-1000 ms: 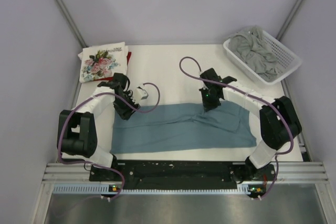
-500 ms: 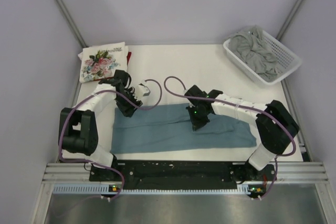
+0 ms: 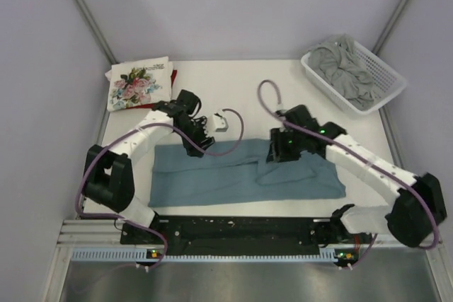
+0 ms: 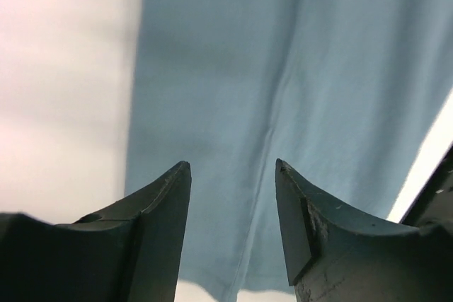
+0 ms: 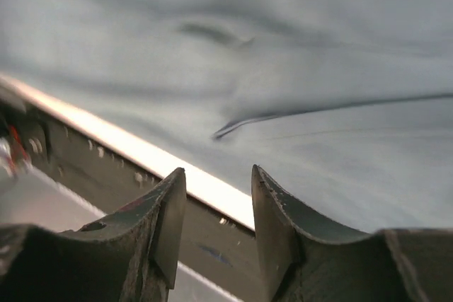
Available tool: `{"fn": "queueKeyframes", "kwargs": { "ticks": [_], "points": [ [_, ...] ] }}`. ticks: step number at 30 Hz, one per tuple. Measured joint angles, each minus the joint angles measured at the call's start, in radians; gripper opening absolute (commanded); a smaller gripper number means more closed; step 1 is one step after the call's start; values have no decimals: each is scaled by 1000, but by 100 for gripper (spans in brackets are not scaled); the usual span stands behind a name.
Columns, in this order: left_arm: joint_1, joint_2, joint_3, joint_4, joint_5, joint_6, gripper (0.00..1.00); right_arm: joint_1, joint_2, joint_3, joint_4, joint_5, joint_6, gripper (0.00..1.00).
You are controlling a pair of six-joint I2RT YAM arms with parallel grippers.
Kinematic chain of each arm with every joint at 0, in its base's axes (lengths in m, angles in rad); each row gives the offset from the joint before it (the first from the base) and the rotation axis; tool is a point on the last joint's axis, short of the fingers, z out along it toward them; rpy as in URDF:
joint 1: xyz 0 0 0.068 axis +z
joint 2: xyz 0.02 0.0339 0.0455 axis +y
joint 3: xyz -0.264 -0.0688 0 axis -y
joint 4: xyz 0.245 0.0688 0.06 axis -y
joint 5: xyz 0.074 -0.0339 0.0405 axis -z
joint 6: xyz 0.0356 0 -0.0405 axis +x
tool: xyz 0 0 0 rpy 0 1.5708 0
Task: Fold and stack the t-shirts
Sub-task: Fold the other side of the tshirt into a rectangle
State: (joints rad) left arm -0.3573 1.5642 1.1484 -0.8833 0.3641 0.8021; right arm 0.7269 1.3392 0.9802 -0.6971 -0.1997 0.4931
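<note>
Mid-fold on the teal shirt [image 3: 233, 175] — hovering above it with left pincer [image 4: 232, 164] and right pincer [image 5: 218, 170] parted, empty. Next, probably: pinching one end, doubling it across.

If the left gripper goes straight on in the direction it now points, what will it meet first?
Most likely the teal-blue t-shirt: in the left wrist view its cloth fills the gap between the open fingers of the left gripper. The distance is unclear.
</note>
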Motion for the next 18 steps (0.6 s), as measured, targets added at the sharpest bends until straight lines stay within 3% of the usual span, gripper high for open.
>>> {"fn": "queueKeyframes", "kwargs": {
  "ticks": [5, 7, 11, 18],
  "points": [
    [-210, 12, 98, -11, 61, -49, 54, -410, -169, -106, 17, 21, 4, 44],
    [-316, 42, 146, 3, 70, -83, 55, -488, -156, -139, 16, 33, -11, 45],
    [-464, 135, 204, 48, 121, -181, 59, -534, -64, -158, 19, 38, -51, 47],
    [-537, 299, 270, 132, 198, -334, 62, -557, 26, -195, 79, 31, -90, 46]
  ]
}}
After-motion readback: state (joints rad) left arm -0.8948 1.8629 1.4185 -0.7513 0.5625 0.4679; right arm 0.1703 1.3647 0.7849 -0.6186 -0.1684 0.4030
